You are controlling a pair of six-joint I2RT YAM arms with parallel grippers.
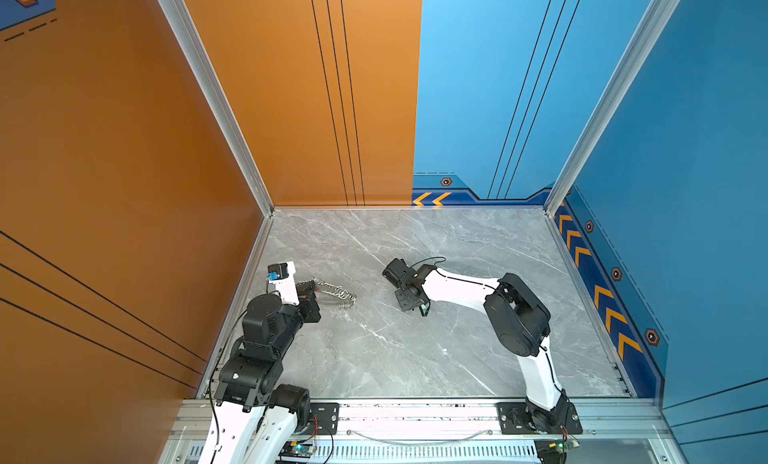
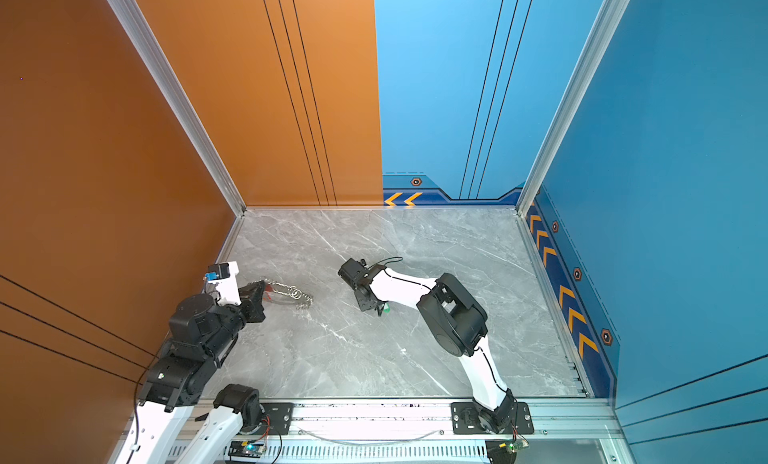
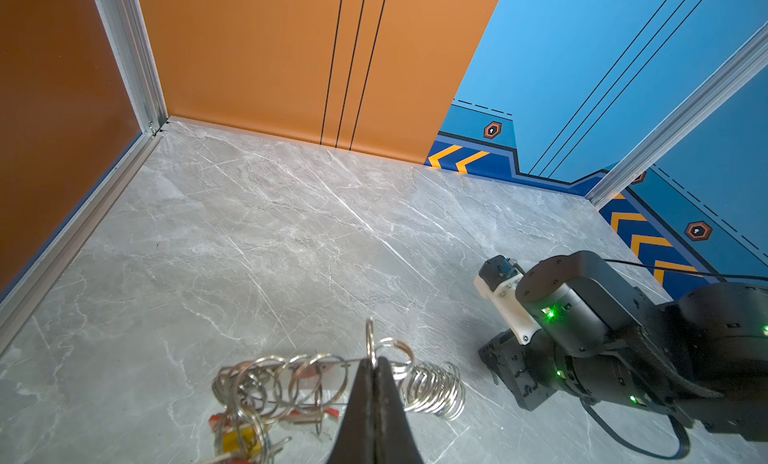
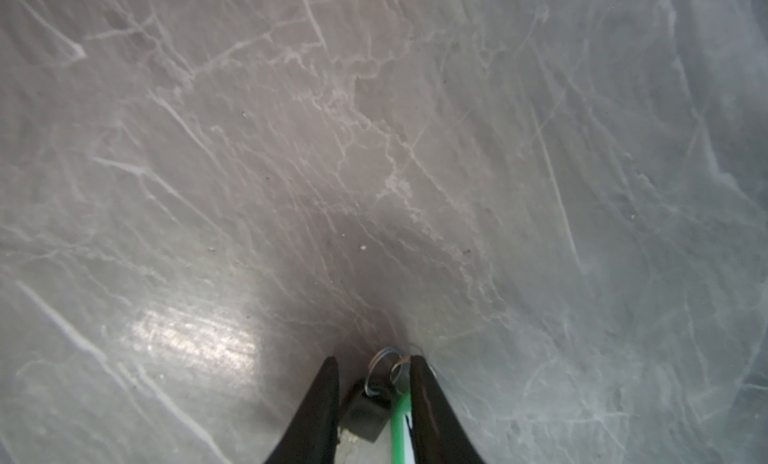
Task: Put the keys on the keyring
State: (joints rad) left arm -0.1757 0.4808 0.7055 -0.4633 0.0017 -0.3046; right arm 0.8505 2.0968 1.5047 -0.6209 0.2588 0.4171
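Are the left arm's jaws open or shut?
Shut. In the left wrist view the left gripper has its jaws together, pinching one ring of the keyring.

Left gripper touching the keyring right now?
Touching. Left wrist view: the left gripper, jaws shut, pinches one silver ring of the keyring at its tips.

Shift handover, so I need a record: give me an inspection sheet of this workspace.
Surface: grey marble table, no spills seen.
Job's things: keyring at left; yellow-tagged key and red tags among its rings; green-tagged key at right.
Clutter: nothing seen.
Grippers: left gripper shut on a ring; right gripper straddles the green-tagged key, grip unclear.
Cables: black cable loops at right wrist.
Surroundings: orange wall, blue wall, aluminium frame.
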